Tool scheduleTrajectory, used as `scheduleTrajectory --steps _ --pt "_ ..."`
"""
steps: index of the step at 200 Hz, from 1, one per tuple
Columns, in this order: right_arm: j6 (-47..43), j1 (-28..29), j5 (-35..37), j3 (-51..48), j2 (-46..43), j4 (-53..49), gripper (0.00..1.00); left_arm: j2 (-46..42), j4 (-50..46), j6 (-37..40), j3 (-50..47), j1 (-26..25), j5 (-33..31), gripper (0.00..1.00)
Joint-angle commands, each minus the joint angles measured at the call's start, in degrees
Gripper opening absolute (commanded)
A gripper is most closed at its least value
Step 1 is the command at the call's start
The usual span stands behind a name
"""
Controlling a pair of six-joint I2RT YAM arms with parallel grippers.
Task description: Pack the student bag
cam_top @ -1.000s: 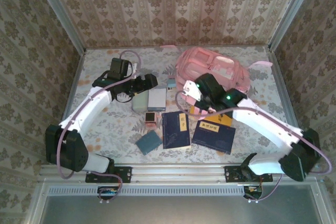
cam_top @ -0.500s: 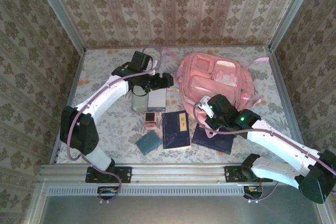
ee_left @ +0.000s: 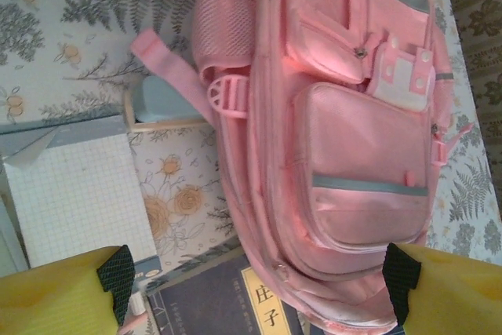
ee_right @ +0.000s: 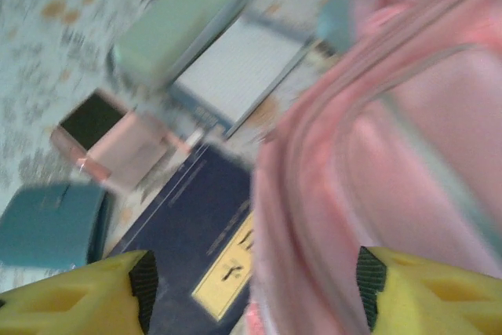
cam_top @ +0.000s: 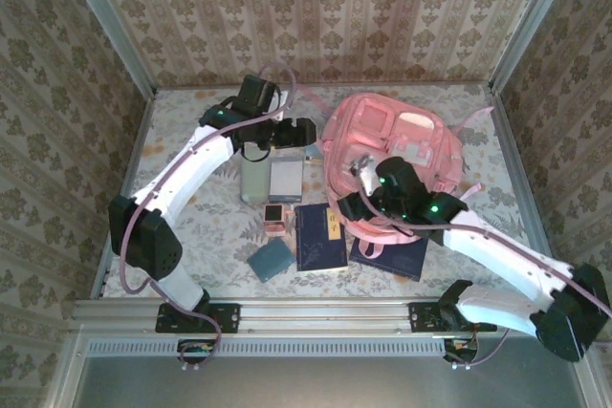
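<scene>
The student bag (cam_top: 382, 140), a big pink backpack, lies flat at the back right of the table, pockets up. In the left wrist view the bag (ee_left: 353, 115) spreads under my left gripper (ee_left: 259, 280), which is open, with the bag's lower edge and a book far below its jaws. From above, that left gripper (cam_top: 301, 133) hovers just left of the bag. My right gripper (cam_top: 349, 205) is at the bag's near-left edge. In its blurred wrist view the right gripper (ee_right: 257, 280) is open, with the bag (ee_right: 408, 154) and a book below it.
In front of the bag lie a dark blue book with a yellow label (cam_top: 320, 234) and a second blue book (cam_top: 392, 253), partly under my right arm. Left of them are a teal box (cam_top: 271, 260), a small pink box (cam_top: 275, 218), a grid notebook (cam_top: 285, 180) and a pale green case (cam_top: 254, 179).
My right gripper has opened and turned at the bag's near-left edge. The bag's near edge now lies closer to the books. The left arm shifted slightly toward the back.
</scene>
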Motion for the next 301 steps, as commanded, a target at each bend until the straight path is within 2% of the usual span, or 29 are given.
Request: scheduleTrajectory --steps 1,20,34,46,73,88,101,121,173,205,222,251,278,301 --pt "11.78 -7.46 9.73 0.58 -7.65 -5.87 0.73 5.26 -5.83 4.89 5.46 -5.19 -3.53 0.87" --pt "16.11 -16.58 14.41 1.6 -10.23 -14.9 0.74 11.99 -10.73 5.98 13.11 -9.69 -5.59 0.89" --pt "16.97 -22.35 13.28 0.26 -11.92 -15.36 0.71 16.51 -13.51 6.79 18.61 -12.67 -7.7 0.89" --pt "21.13 -26.16 14.72 -0.99 -12.62 -15.76 0.7 21.22 -16.32 7.73 23.95 -14.92 -9.82 0.9" --pt "27.08 -35.92 6.11 -1.34 -8.87 -18.54 0.74 31.19 -22.81 7.7 36.19 -18.25 -11.17 0.91" --pt "29.69 -40.02 -0.44 -3.42 -7.46 -16.35 0.75 35.21 -24.94 7.55 40.65 -19.64 -11.35 0.91" --pt "31.62 -42.34 -2.98 -5.55 -7.76 -14.11 0.76 38.23 -26.83 7.42 44.08 -20.77 -11.62 0.93" --pt "32.59 -43.77 -2.94 -7.38 -8.35 -13.12 0.77 42.27 -29.83 7.09 48.22 -22.13 -14.07 1.0" --pt "33.39 -44.29 -1.73 -9.6 -9.55 -10.94 0.78 47.8 -31.18 9.88 50.24 -24.08 -20.09 1.0" --pt "32.96 -44.33 -2.35 -10.53 -9.01 -9.49 0.79 49.73 -30.06 12.57 50.35 -25.7 -20.72 1.0" --pt "32.62 -44.31 -1.99 -10.84 -8.67 -9.42 0.78 50.65 -30.45 13.5 51.34 -26.91 -23.66 0.99" --pt "32.33 -44.37 -2.65 -10.88 -6.79 -9.14 0.78 47.84 -28.54 10.94 49.41 -25.91 -20.51 0.93" --pt "34.0 -45.7 -7.94 -11.8 -3.32 -6.55 0.67 40.53 -20.35 12.02 43.86 -25.7 -18.08 0.92" --pt "35.45 -46.53 -12.57 -12.49 0.64 -3.19 0.54 38.6 -18.35 11.84 43.62 -25.42 -15.67 0.91"
